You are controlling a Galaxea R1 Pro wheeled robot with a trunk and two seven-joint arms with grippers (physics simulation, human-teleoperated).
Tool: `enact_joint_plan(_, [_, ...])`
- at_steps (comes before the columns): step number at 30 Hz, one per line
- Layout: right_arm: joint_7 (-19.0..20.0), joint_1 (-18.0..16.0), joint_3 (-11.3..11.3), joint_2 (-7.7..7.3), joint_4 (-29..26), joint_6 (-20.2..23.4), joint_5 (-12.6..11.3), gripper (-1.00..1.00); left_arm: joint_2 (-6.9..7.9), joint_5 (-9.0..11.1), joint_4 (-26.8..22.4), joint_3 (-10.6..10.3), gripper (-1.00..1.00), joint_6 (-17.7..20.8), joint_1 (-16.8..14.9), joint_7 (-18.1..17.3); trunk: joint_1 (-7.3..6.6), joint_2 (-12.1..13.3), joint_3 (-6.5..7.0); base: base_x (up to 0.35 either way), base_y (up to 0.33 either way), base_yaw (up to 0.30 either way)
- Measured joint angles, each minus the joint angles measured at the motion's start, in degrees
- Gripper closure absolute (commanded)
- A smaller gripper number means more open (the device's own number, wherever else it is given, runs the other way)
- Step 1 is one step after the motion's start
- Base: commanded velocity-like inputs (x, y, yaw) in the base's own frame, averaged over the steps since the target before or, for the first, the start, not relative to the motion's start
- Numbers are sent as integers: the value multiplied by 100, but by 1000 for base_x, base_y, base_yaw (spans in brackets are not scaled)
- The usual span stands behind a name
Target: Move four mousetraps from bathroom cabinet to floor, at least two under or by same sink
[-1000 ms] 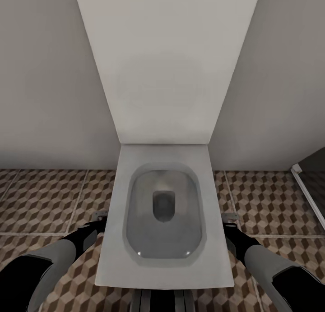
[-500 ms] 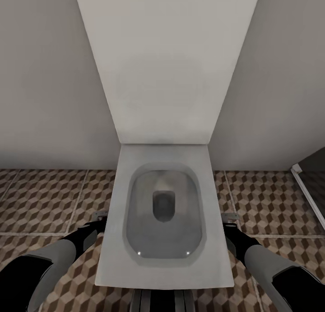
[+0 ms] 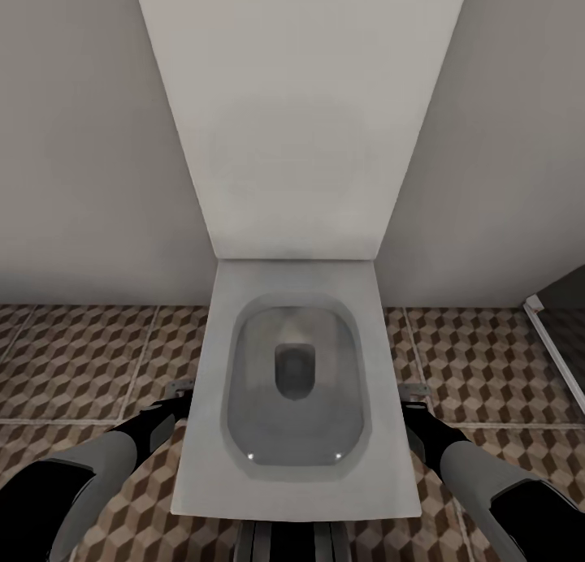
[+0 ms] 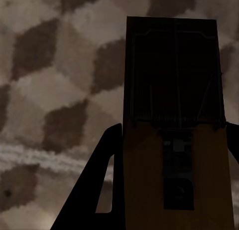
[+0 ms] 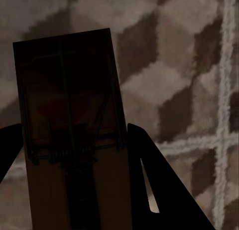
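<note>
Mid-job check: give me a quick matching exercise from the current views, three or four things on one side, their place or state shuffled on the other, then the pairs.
Things:
1. white rectangular toilet
2. brown wooden mousetrap in the left wrist view
3. brown wooden mousetrap in the right wrist view
4. cube-patterned tiled bathroom floor

Places or states:
A. between the left gripper's fingers
B. between the right gripper's fingers
C. lid raised, directly ahead
D. beneath both arms

Pairs: 1-C, 2-A, 3-B, 4-D

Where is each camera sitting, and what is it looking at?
Head view: on the robot's head, looking down at a white toilet, both arms beside it.
Left wrist view: by the left gripper, facing the bathroom floor past a held mousetrap.
Right wrist view: by the right gripper, holding another mousetrap.
All views share the cube-patterned floor.
</note>
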Motion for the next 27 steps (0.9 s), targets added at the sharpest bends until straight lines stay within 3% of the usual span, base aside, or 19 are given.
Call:
enact_joint_plan(13, [-57, 0, -4, -120, 16, -95, 43, 100, 194, -32, 1, -7, 100, -7, 0, -48, 0, 0, 0, 0, 0, 0])
enact_joint_plan(27, [-37, 0, -6, -212, 188, -199, 49, 100, 224, -37, -10, -24, 100, -2, 0, -86, 0, 0, 0, 0, 0, 0])
